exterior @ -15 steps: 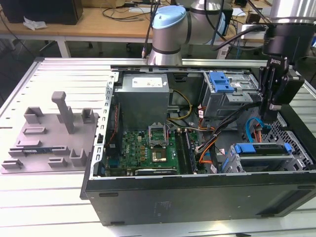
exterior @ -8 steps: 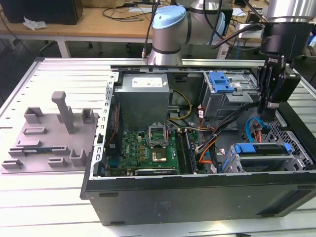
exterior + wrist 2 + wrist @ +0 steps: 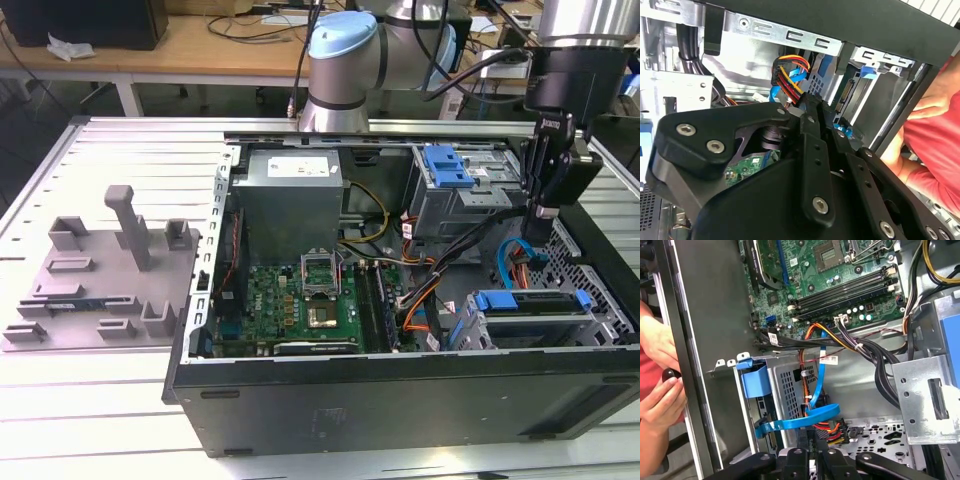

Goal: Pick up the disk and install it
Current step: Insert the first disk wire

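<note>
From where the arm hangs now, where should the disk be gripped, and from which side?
Grip the disk along its long, blue-framed top edge, probably coming straight down from above. It sits in the cage with metal walls on its sides, so that narrow edge is the part left exposed, facing up.

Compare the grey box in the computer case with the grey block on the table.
The box sits inside the case; the block lies on the table at the exterior view's left. The box has flat sides; the block has upright posts. Both are grey.
</note>
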Controlling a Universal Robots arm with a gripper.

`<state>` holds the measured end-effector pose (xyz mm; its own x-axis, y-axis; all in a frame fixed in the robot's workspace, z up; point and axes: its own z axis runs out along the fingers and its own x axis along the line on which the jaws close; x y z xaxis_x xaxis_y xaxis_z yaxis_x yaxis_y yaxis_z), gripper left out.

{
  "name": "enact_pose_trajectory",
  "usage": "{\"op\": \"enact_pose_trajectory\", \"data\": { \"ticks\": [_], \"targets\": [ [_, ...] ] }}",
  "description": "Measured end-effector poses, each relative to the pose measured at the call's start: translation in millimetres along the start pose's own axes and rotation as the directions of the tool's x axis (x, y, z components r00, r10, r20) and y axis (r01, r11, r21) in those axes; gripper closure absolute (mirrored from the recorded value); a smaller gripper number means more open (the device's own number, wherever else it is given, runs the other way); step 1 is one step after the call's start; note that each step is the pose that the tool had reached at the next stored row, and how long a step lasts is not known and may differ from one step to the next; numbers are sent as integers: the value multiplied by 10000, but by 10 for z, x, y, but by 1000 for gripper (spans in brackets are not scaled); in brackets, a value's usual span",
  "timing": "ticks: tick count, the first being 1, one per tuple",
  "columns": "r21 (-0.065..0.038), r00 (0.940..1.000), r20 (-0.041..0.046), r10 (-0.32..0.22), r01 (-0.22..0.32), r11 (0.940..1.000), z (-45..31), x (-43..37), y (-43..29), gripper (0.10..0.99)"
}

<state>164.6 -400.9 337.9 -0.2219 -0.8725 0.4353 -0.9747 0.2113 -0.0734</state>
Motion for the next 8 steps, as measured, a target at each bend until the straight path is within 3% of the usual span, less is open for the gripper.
{"op": "enact_pose_trajectory", "data": {
  "ticks": [8],
  "targets": [
    [0,10000,-5,1,-1,10000,0,2,0,918]
  ]
}}
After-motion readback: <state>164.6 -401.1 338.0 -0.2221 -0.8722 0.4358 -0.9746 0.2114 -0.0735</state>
